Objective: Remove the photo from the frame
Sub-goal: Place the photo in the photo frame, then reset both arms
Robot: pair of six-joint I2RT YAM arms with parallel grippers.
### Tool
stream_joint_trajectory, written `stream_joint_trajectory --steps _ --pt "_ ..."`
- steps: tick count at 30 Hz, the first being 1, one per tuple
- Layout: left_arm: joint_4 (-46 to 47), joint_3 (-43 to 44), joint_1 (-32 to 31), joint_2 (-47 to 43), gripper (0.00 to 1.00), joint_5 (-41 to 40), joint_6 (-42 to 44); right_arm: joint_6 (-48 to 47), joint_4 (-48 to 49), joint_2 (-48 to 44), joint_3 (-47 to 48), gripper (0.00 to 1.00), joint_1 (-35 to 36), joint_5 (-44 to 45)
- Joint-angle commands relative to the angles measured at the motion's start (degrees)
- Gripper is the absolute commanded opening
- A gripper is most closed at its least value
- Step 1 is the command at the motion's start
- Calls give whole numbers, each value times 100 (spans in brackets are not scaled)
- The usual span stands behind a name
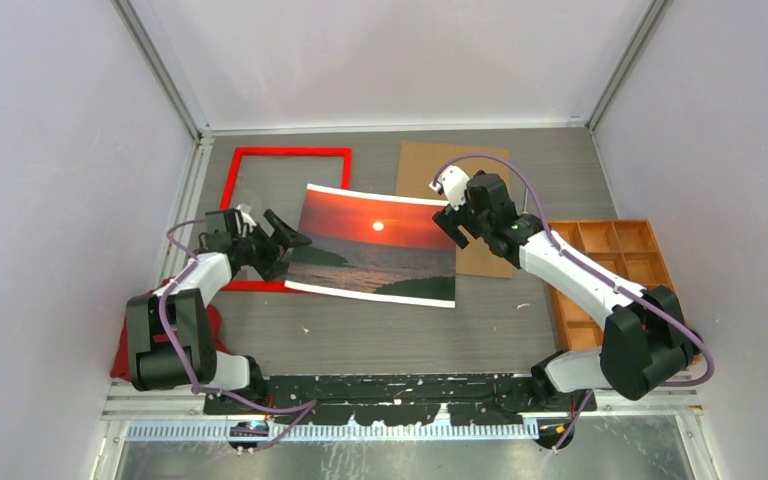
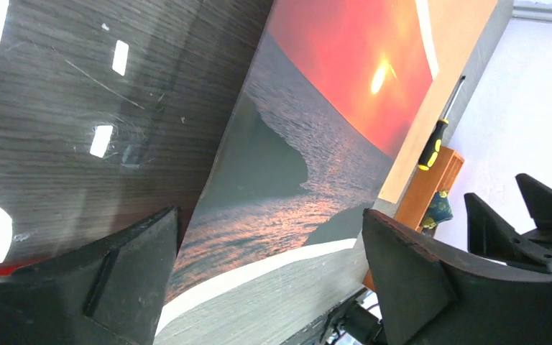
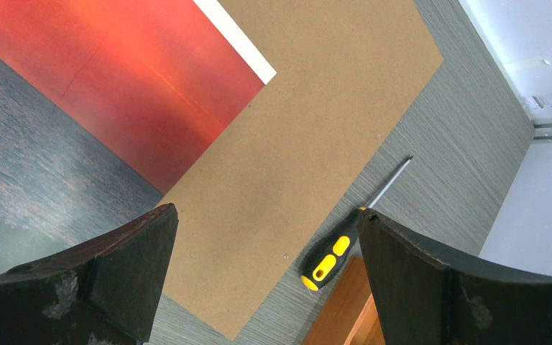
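- The photo [image 1: 375, 250] is lying face up on the bench [image 1: 380, 335], out of the frame [image 1: 290, 152]. Its left part is overlapping the frame's right rail, and its far right corner is resting on the brown backing board [image 1: 440, 165].
- The left fingers [image 2: 115, 273] are hovering spread wide at the photo's left edge, gripping nothing.
- The right fingers [image 3: 115, 266] are hanging apart over the photo's far right corner and the board, also holding nothing.
- A yellow-handled screwdriver [image 3: 327, 262] is lying just beside the board, near the orange tray [image 1: 620, 240].
- Judgement: the removal step is looking all but finished. What I am seeing left to do is clearing the print off the frame rail, or simply backing the arms away.
- Next move, as I am reading it: a thin flat sheet is offering little to pinch. A finger would be needing to press and slide it toward the near bench, or catch the edge where it is riding over the rail, without creasing it.
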Motion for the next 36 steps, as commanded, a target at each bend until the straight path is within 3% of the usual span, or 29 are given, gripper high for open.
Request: stream_joint_trajectory --steps 1,8,13,20,27,36 --pt "184 64 5 -204 100 91 -89 55 166 -105 8 100 -4 57" --pt "-960 1027 5 -298 100 399 584 149 -105 -215 196 100 -95 149" --pt "-2046 1860 6 -557 100 375 1761 639 -996 -374 714 100 -247 -247" --pt "-2339 1997 5 -1481 100 -381 3688 1959 -1788 -1004 1166 100 -311 -144" --pt "-3114 2013 5 -2121 100 -176 5326 2733 -2121 -2285 1074 100 -318 -13" --pt "-3366 2087 5 -2705 100 291 5668 2553 -1636 -4259 88 100 -360 534"
